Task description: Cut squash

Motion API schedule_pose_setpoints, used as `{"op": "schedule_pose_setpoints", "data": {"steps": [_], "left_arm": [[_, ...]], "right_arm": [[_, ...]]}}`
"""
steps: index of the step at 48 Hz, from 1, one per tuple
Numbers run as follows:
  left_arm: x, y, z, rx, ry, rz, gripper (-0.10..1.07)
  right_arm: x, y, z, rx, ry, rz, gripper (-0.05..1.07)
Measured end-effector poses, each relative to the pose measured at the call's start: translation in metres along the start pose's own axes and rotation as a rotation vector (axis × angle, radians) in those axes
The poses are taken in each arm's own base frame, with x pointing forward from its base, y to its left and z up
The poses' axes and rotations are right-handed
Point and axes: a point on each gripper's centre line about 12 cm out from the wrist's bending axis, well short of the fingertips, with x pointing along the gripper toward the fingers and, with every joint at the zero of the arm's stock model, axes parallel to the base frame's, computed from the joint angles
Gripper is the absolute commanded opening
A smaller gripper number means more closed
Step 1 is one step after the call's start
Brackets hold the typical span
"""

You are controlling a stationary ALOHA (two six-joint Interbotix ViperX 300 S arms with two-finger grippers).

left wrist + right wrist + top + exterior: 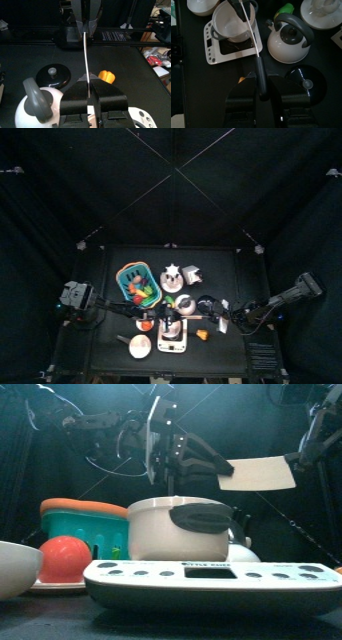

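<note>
With my left tool (91, 100) clamped on the knife (87, 55) and my right tool (261, 97) gripping a dark handle (260, 75), squash (202, 334) sits at table's (227, 278) 5 o'clock; I'd drop the blade squarely across it.

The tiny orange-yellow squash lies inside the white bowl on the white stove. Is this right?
Not quite. The tiny orange-yellow squash lies on the bare black table, beside the white stove, not inside the white bowl. The top view shows it.
</note>
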Motion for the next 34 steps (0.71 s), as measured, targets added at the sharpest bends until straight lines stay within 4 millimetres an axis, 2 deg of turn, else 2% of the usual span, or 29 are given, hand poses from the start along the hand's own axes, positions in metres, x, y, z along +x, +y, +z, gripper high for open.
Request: {"op": "schedule_pose_setpoints", "data": {"steps": [14, 26, 34], "left_arm": [[0.02, -0.011, 0.003, 0.018, 0.06, -0.045, 0.35], [0.047, -0.025, -0.013, 0.046, 0.128, -0.086, 0.35], [0.051, -0.03, -0.015, 0.054, 0.13, -0.097, 0.35]], "right_arm": [[-0.006, 0.011, -0.017, 0.069, 0.109, 0.04, 0.48], [-0.009, 0.027, -0.037, 0.08, 0.21, 0.085, 0.47], [-0.01, 0.038, -0.04, 0.083, 0.244, 0.113, 0.47]]}}
